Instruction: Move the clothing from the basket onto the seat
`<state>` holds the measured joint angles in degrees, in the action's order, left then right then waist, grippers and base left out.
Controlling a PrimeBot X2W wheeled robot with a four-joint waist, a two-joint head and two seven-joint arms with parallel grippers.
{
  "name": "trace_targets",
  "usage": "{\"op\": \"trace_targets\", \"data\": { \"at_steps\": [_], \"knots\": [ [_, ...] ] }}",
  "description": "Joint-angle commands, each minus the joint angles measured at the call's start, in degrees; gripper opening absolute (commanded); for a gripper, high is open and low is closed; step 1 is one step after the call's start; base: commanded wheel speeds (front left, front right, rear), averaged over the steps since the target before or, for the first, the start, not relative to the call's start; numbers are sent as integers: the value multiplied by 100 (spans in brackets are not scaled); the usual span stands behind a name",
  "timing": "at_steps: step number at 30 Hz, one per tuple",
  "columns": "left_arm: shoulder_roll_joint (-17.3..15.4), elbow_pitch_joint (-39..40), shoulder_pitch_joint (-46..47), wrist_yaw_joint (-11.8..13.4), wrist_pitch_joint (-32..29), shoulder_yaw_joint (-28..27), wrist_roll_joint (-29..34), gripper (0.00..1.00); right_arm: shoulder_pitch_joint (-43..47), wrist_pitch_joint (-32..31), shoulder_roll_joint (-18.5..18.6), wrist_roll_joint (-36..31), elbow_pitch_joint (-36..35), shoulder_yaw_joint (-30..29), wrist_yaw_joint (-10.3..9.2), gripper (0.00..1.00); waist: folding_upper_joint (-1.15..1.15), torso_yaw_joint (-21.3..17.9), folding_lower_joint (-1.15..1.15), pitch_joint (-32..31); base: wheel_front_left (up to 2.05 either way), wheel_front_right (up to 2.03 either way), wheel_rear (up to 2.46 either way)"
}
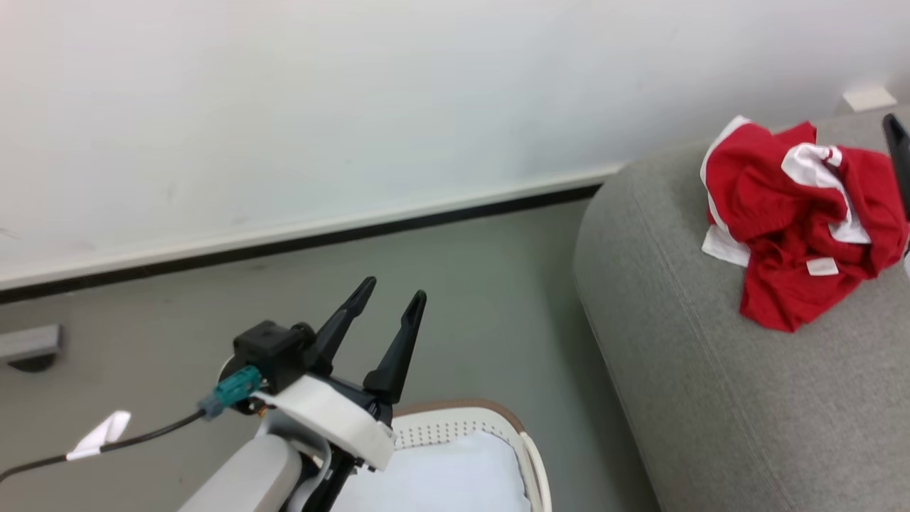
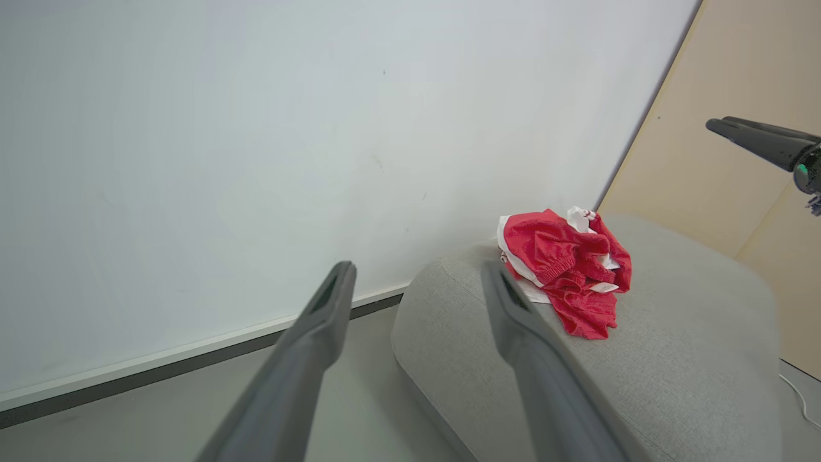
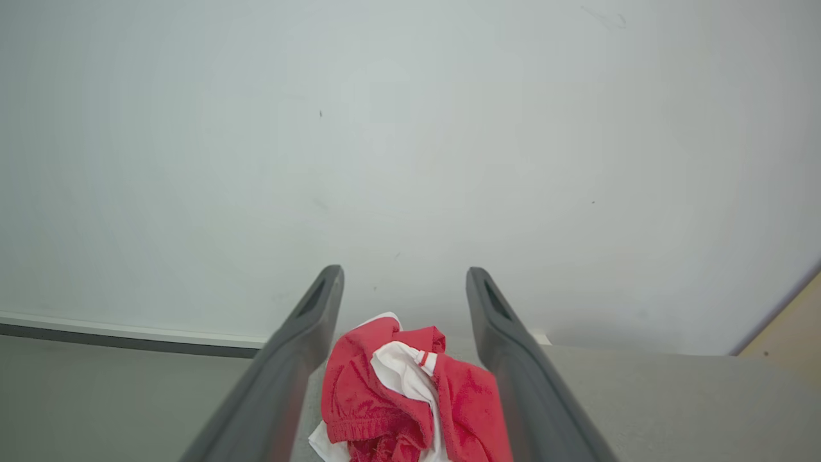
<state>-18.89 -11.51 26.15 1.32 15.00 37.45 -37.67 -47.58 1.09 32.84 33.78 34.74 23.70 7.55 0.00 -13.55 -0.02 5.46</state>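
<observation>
- On the seat (image 1: 711, 398), near its rounded end, lies the clothing (image 1: 796, 220), a crumpled red heap with white panels and piping. It rests on the grey fabric, out of the basket.
- Beside the heap is the right gripper (image 3: 405, 274), its jaws wide apart and clamped on nothing. In the right wrist view the garment shows low down between the two fingers. In the left wrist view the gripper hangs in the air, well apart from the heap.
- Down on the grey floor (image 1: 462, 284), beside the seat's end, stands the basket (image 1: 498, 416), its tan rim and perforated wall showing. A plain pale cloth (image 1: 455, 476) lies inside it.
- Over the basket's left side is the left gripper (image 1: 394, 295), its jaws apart and empty, fingers pointing toward the wall (image 1: 355, 107).
- Behind everything, the wall is white, with a dark strip along its foot.
</observation>
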Motion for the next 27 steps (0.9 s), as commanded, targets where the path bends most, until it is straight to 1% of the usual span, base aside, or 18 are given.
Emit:
{"op": "trace_targets", "data": {
  "at_steps": [1, 3, 6, 8, 10, 12, 14, 15, 16, 17, 18, 20, 23, 24, 27],
  "knots": [
    [-27, -6, -143, 31, 7, -63, -44, 100, 207, 68, 28, 109, -175, 9, -13, 100, 0, 199, 2, -260, 0, 0, 0],
    [-28, -8, -262, 51, 9, -152, -51, 100, 450, 177, 30, 226, -469, -60, -13, 100, 0, 296, 2, -365, 0, 0, 0],
    [-19, 7, -435, 107, 11, -356, -43, 100, 874, 333, -29, 234, -876, -187, -13, 100, 0, 439, 2, -503, 0, 0, 0],
    [-12, 12, -588, 160, 12, -541, -5, 100, 1197, 450, -152, 157, -1163, -344, -13, 100, 0, 527, 2, -581, 0, 0, 0],
    [5, 19, -678, 159, 12, -636, -15, 100, 1371, 509, -220, 102, -1300, -422, -13, 100, 0, 565, 2, -622, 0, 0, 0],
    [27, 29, -859, 172, 13, -862, 6, 100, 1763, 632, -348, -53, -1533, -671, -13, 100, 0, 657, 2, -716, 0, 0, 0],
    [48, 80, -1056, 220, 13, -1138, 119, 100, 2167, 730, -581, -237, -1809, -863, -13, 100, 0, 725, 2, -772, 0, 0, 0],
    [107, 136, -1278, 252, 13, -1421, 234, 100, 2561, 848, -798, -506, -2049, -1080, -13, 100, 0, 786, 2, -796, 0, 0, 0],
    [107, 136, -1278, 252, 13, -1421, 234, 100, 2561, 848, -798, -506, -2049, -1080, -13, 100, 0, 786, 2, -796, 0, 0, 0],
    [159, 196, -1477, 215, 14, -1701, 388, 100, 2948, 946, -1085, -689, -2261, -1241, -13, 100, 0, 835, 2, -798, 0, 0, 0],
    [199, 221, -1580, 180, 14, -1846, 449, 100, 3119, 1014, -1208, -832, -2338, -1329, -13, 100, 0, 855, 2, -794, 0, 0, 0],
    [335, 274, -1789, 113, 14, -2143, 616, 100, 3461, 1124, -1547, -889, -2443, -1450, -13, 100, 0, 890, 2, -788, 0, 0, 0],
    [572, 390, -2072, -23, 14, -2632, 977, 100, 3885, 1266, -1908, -1122, -2458, -1578, -13, 100, 0, 923, 2, -769, 0, 0, 0],
    [572, 390, -2072, -23, 14, -2632, 977, 100, 3885, 1266, -1908, -1122, -2458, -1578, -13, 100, 0, 923, 2, -769, 0, 0, 0],
    [826, 317, -2341, -219, 14, -3008, 1326, 100, 4188, 1362, -2178, -1217, -2402, -1554, -13, 100, 0, 934, 2, -745, 0, 0, 0]
  ]
}}
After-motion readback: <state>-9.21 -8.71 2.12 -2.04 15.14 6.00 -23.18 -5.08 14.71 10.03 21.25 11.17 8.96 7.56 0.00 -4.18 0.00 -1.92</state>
